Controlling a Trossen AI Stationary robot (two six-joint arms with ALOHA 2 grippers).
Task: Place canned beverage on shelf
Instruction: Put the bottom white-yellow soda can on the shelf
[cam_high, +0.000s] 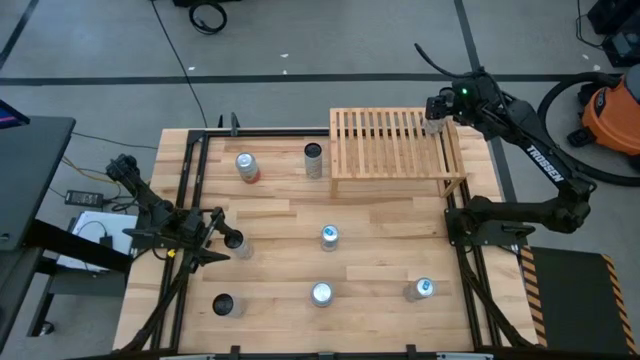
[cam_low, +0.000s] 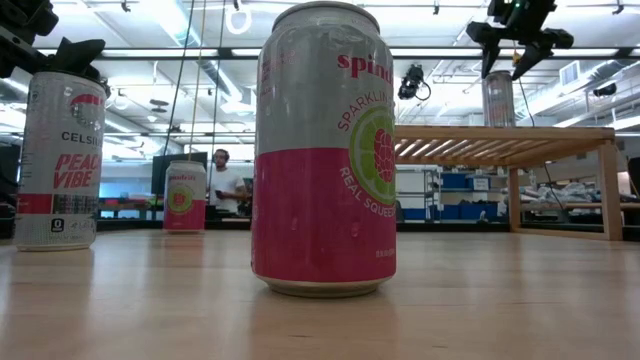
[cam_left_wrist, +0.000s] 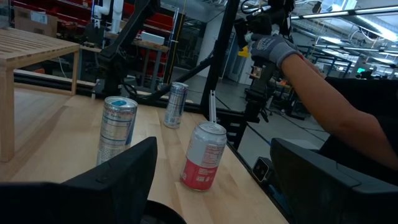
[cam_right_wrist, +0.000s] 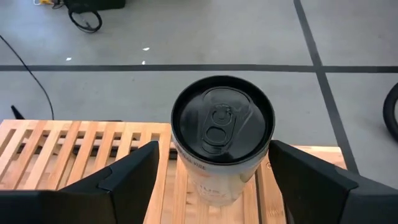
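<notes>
Hovering over the shelf's (cam_high: 395, 140) far right corner, the right gripper (cam_high: 434, 118) sits at a slant over a black-topped can (cam_right_wrist: 222, 121) that stands upright on the slats. The wrist view looks down at a slant on the lid, with the two fingers (cam_right_wrist: 118, 177) spread wide to either side and showing a gap from the can wall, so the hold reads as released, not gripping. In the low view the same gripper (cam_low: 517, 45) hangs just above the can (cam_low: 497, 98), apparently clear of its top. Key relation: the can's long axis is vertical and the gripper's approach is at a slant to it, so the can lies ahead of the tilted hand; a lift straight up should clear it without tipping it, while any sideways drift risks knocking it. It stands near the shelf's end, so there is little margin there. My read: placement of this can is done and retreat is what remains. The left gripper (cam_high: 222, 240) waits low at the table's left side, jaws apart and holding nothing, close to a dark-topped can (cam_high: 235, 243). Other cans stand loose on the table (cam_high: 380, 300), and the left arm is nearer those on its side.
</notes>
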